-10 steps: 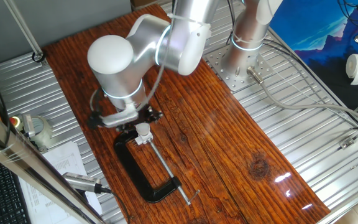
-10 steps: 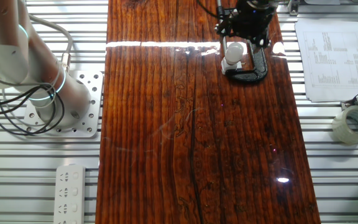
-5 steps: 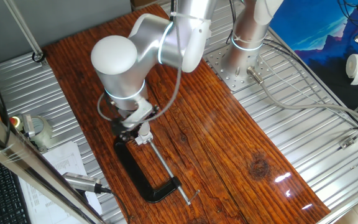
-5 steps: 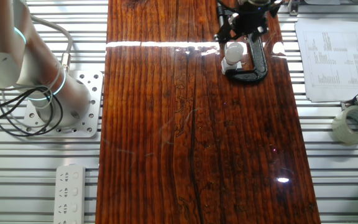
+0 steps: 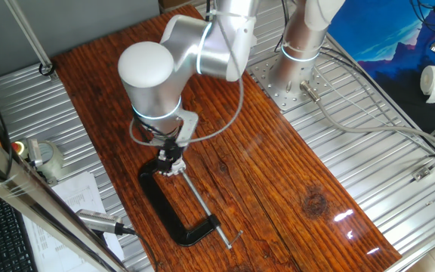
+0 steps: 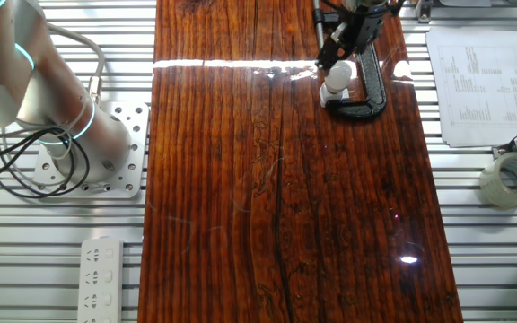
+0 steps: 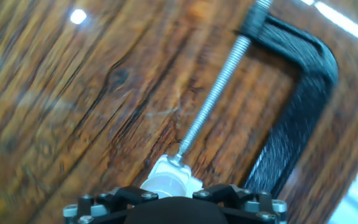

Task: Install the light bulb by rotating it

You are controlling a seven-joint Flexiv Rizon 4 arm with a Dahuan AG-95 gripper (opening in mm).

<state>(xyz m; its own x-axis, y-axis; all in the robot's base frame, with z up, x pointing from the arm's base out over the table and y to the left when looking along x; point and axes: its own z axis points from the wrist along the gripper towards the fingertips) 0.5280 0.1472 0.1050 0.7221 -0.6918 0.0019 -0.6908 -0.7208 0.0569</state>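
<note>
- A dark wooden table (image 5: 278, 189) fills the scene, with a silver robot arm (image 5: 172, 68) bent low over its far side.
- A black C-clamp (image 5: 168, 211) lies flat, its screw pressing a small white socket (image 7: 166, 180).
- The gripper (image 5: 171, 155) sits right over the bulb (image 6: 335, 76), which stands in the socket; I cannot tell whether the fingers are closed on it.
- Risks, as I judge them: twisting off-axis could cross-thread the bulb, and too much turning could crack it or shift the socket.

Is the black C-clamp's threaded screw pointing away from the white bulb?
No. In the hand view the silvery threaded screw of the black C-clamp runs straight down to the white socket block holding the bulb.
</note>
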